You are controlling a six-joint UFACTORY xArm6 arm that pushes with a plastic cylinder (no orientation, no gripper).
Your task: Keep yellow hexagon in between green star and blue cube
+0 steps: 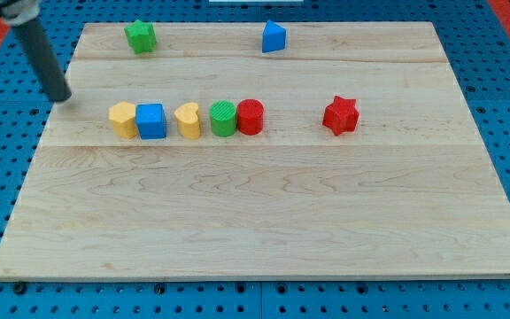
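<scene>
The green star [139, 36] sits near the view's top left of the wooden board. The blue cube [150, 121] lies in a row at mid-left. Touching its left side is a yellow block [123, 119], which looks like the hexagon. A second yellow block [188, 120], heart-like, lies just right of the cube. My tip [61, 97] rests at the board's left edge, left of and slightly above the row, apart from every block.
A green cylinder [223, 118] and a red cylinder [250, 116] touch each other right of the yellow heart. A red star [341, 115] lies further right. A blue wedge-like block [274, 37] sits near the top edge. Blue pegboard surrounds the board [255, 213].
</scene>
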